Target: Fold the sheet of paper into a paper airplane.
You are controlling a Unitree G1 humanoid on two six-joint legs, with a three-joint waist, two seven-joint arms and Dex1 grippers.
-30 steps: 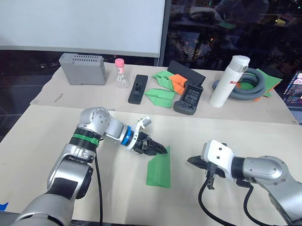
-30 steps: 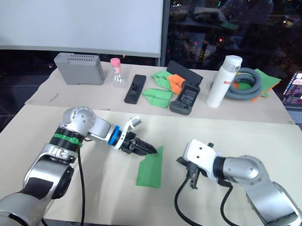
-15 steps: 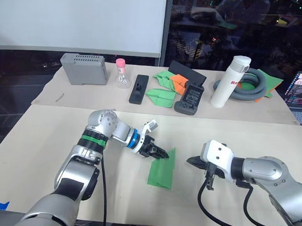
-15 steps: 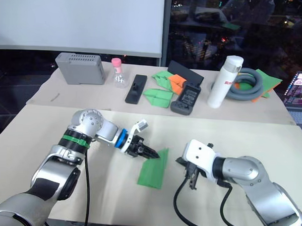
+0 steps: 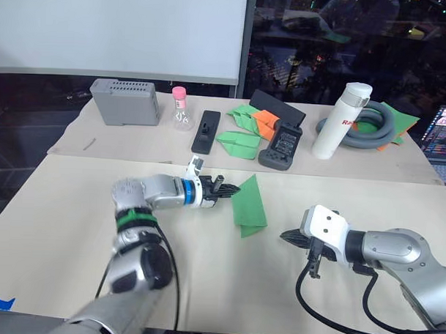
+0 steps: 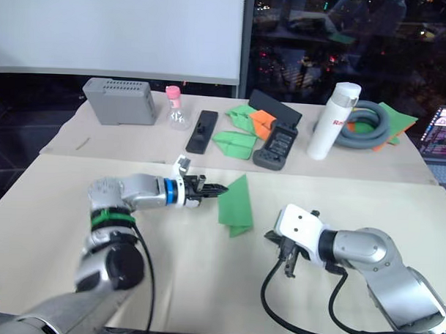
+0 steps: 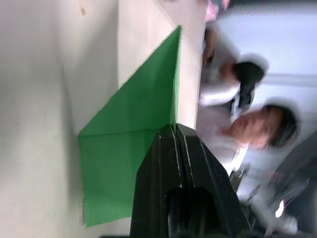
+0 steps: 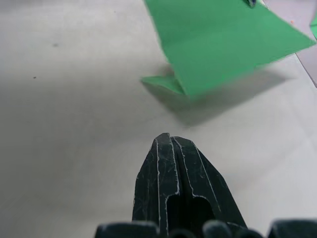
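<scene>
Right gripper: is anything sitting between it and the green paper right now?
Nothing visible does. Bare table lies between the right gripper, shut, and the sheet of paper, which the left gripper holds pinched at one edge.

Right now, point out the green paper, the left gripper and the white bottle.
sheet of paper (image 5: 249, 207): left eye view, middle of raised panel.
left gripper (image 5: 235, 190): left eye view, fingertips pinching paper.
white bottle (image 5: 333, 125): left eye view, body.

Silver arms, green and blue bands, black jaws.
</scene>
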